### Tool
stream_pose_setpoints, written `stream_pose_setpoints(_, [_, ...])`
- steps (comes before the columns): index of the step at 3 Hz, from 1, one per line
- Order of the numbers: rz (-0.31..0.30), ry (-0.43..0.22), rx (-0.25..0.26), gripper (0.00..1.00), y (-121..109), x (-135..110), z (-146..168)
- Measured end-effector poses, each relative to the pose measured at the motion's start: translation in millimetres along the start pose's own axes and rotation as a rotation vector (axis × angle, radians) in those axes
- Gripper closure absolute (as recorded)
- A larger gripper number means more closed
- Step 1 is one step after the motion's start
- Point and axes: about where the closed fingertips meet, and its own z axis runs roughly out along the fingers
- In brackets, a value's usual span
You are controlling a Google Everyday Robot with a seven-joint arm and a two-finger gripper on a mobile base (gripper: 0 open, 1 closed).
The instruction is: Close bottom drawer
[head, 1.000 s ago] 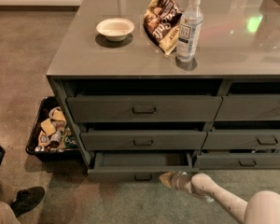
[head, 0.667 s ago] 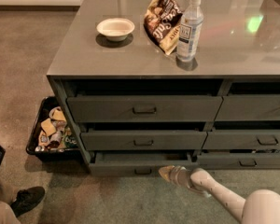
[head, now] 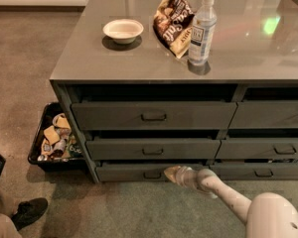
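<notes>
The bottom drawer (head: 124,173) is the lowest grey-green front in the left stack, with a small dark pull handle (head: 152,175). Its low front panel sits nearly flush under the drawer above. My gripper (head: 173,173) is at the end of the white arm (head: 223,195), low near the floor. It rests against the drawer's front panel, just right of the handle.
Two taller drawers (head: 153,116) sit above, and more drawers (head: 268,115) fill the right stack. On the counter (head: 89,58) stand a white bowl (head: 122,30), a chip bag (head: 173,21) and a water bottle (head: 201,30). A black bin of snacks (head: 55,138) is on the floor at left. A person's shoe (head: 26,211) is at bottom left.
The bottom drawer has slid inward from clearly open to nearly flush. My gripper has moved with it toward the cabinet.
</notes>
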Motion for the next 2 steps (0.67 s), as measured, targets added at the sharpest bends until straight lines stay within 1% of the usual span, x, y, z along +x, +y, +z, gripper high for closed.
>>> stream_pose_setpoints(2, [-0.001,-0.006,0.004,1.0,-3.8,-4.7,7.5])
